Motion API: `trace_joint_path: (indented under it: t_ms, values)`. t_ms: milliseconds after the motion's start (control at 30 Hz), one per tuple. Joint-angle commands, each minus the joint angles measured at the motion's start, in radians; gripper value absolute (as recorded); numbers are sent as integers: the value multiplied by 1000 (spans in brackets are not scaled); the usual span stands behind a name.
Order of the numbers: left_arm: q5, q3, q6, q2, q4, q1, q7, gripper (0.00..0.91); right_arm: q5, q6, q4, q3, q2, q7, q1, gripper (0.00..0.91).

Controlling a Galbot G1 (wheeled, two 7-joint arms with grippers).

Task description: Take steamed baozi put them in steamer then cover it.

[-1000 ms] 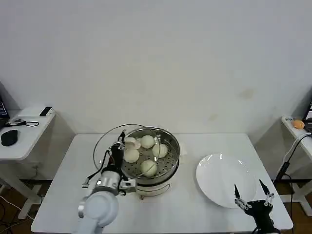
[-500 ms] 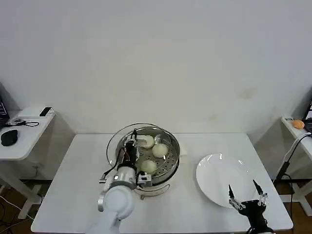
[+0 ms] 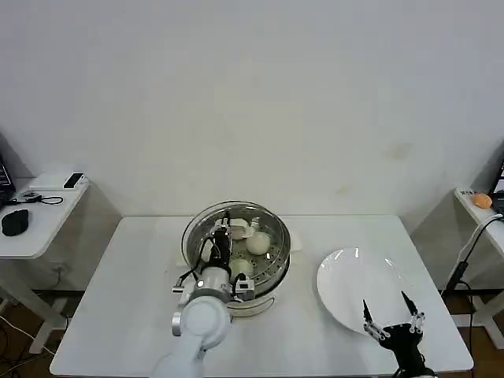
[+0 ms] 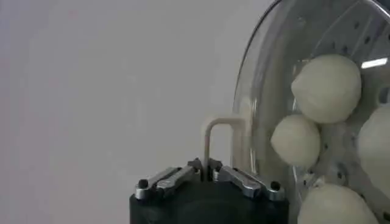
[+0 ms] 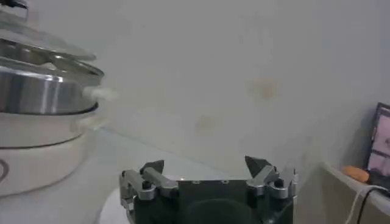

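Observation:
The steamer (image 3: 260, 285) stands mid-table, a shiny steel pot on a white base. Several cream-white baozi (image 3: 257, 242) lie on its perforated tray, seen through the glass in the left wrist view (image 4: 326, 88). The clear glass cover (image 3: 194, 236) hangs tilted over the pot, a little off toward its left side. My left gripper (image 3: 223, 236) is shut on the cover's cream handle (image 4: 219, 129), its own tips (image 4: 207, 164) pinching the handle's thin leg. My right gripper (image 3: 390, 321) hovers open and empty at the front edge of the white plate (image 3: 354, 287). In the right wrist view (image 5: 205, 165) the steamer (image 5: 36, 91) stands farther off.
The empty white plate lies right of the steamer. A low side table (image 3: 35, 236) with a dark mouse (image 3: 14, 222) stands off the table's left end. Another (image 3: 480, 213) with an orange object stands at the right. A plain wall is behind.
My left gripper has carried the cover rightward, from beside the steamer's left rim to over the pot. My right gripper has drifted slightly left and toward the front edge.

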Motion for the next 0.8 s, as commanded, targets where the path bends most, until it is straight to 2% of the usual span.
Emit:
trace_joint_path:
  t_ms: [33, 800]
  values:
    - [17, 8, 0, -14, 21, -4, 0, 0, -4, 0, -2, -7, 1, 1, 1, 907]
    - [20, 21, -7, -20, 47, -5, -8, 0, -14, 2, -9, -19, 2, 2, 0, 907]
